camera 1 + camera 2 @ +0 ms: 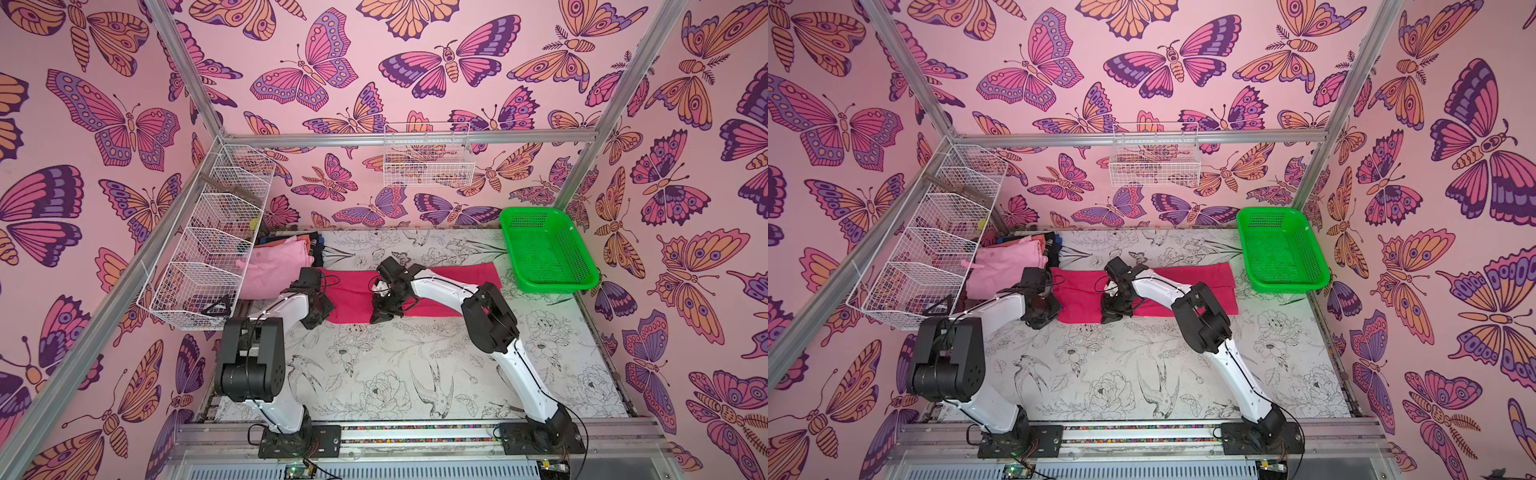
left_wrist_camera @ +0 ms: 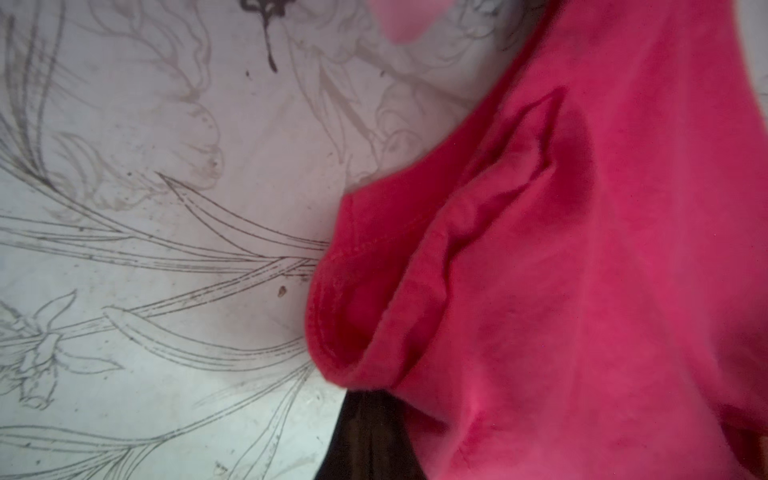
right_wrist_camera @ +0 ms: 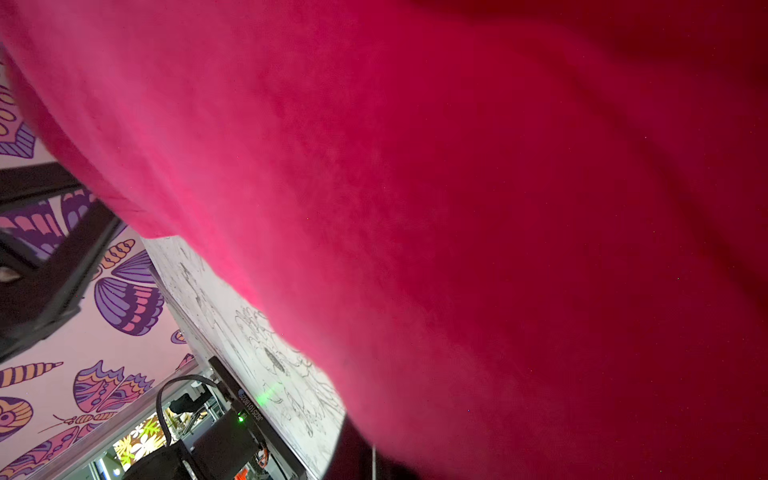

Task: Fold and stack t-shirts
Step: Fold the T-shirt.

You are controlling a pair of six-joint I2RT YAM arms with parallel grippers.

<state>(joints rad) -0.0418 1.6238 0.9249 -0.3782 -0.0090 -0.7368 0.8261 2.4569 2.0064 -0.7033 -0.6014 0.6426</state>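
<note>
A crimson t-shirt [image 1: 353, 291] [image 1: 1084, 291] lies folded into a long strip across the back half of the table. My left gripper [image 1: 327, 316] [image 1: 1054, 318] is shut on its left end, where the hem [image 2: 374, 249] bunches up at the dark finger [image 2: 365, 440]. About a third of the way along the front edge from the left, my right gripper [image 1: 377, 319] [image 1: 1105, 319] is shut on the cloth. There the cloth [image 3: 457, 208] hangs lifted over the right wrist camera. A folded light pink t-shirt [image 1: 278, 266] [image 1: 1005, 266] tops a pile at the back left, with orange [image 1: 303, 240] and dark [image 1: 318, 251] ones under it.
A green mesh basket [image 1: 552, 284] [image 1: 1287, 284] sits tilted at the back right corner. White wire baskets [image 1: 208, 249] hang along the left wall, close to the pink pile. Another wire basket [image 1: 428, 160] hangs on the back wall. The flower-printed table [image 1: 395, 374] stretches toward the arm bases.
</note>
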